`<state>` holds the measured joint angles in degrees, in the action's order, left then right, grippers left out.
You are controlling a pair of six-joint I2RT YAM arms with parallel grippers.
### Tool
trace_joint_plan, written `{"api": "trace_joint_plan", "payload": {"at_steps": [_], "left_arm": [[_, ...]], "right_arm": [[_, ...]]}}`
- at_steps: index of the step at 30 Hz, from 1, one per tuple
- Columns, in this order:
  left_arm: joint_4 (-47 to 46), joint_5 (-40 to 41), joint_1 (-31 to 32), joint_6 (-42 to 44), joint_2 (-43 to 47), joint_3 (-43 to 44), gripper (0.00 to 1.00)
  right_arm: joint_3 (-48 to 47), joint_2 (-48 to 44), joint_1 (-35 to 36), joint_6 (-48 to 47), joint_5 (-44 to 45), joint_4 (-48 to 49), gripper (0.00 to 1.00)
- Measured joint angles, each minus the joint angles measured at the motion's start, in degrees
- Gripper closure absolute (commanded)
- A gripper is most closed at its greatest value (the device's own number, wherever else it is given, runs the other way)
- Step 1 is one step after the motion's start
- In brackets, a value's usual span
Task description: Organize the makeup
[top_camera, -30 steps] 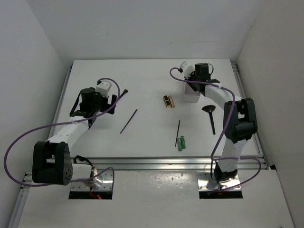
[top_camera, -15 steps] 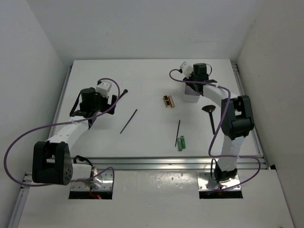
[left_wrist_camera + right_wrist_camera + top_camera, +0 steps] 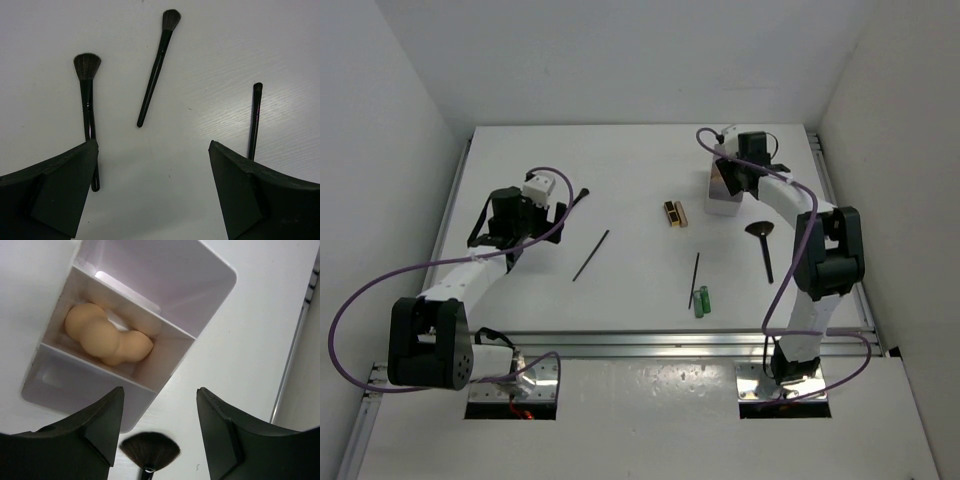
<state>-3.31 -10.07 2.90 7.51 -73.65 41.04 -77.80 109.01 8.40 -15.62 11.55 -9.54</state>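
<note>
The right gripper (image 3: 160,391) hangs over the white compartmented box (image 3: 202,277) at the far right of the desk (image 3: 620,160). Its fingers are parted about halfway, with nothing between them. Beige makeup sponges lie in the middle one of the box's three compartments. Just beside the box's near end lies a flared-head brush (image 3: 761,245), bristles toward the box and handle pointing to the near edge. Left of the box sits the black-and-gold case (image 3: 674,213). Nearer the arms, a thin black stick (image 3: 695,277) lies just beside two green tubes (image 3: 701,300), which rest side by side.

The left gripper (image 3: 153,145) sits low over the left part of the desk, spread wide and holding nothing. In its wrist view a round-headed brush (image 3: 86,95) runs under the finger on the left of that view. A slimmer brush (image 3: 155,75) lies ahead, between the fingers. A second thin stick (image 3: 591,255) lies on the desk near this gripper, well apart from the box.
</note>
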Motion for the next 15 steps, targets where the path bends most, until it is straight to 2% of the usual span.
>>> {"api": "trace_joint_plan", "payload": {"at_steps": [4,10,15], "left_arm": [[0.04,0.0,0.0,0.0,0.02,-0.46,0.01],[-0.17,-0.15,0.0,0.0,0.02,-0.81,0.01],[-0.2,-0.55,0.0,0.0,0.02,-0.94,0.01]], "right_arm": [[0.11,-0.09,-0.81,5.49,-0.33,-1.79,0.44],[1.75,-1.73,-4.07,17.42,-2.6,-4.2,0.59],[1.77,-1.62,-5.81,21.9,-3.52,-4.79,0.7]]}}
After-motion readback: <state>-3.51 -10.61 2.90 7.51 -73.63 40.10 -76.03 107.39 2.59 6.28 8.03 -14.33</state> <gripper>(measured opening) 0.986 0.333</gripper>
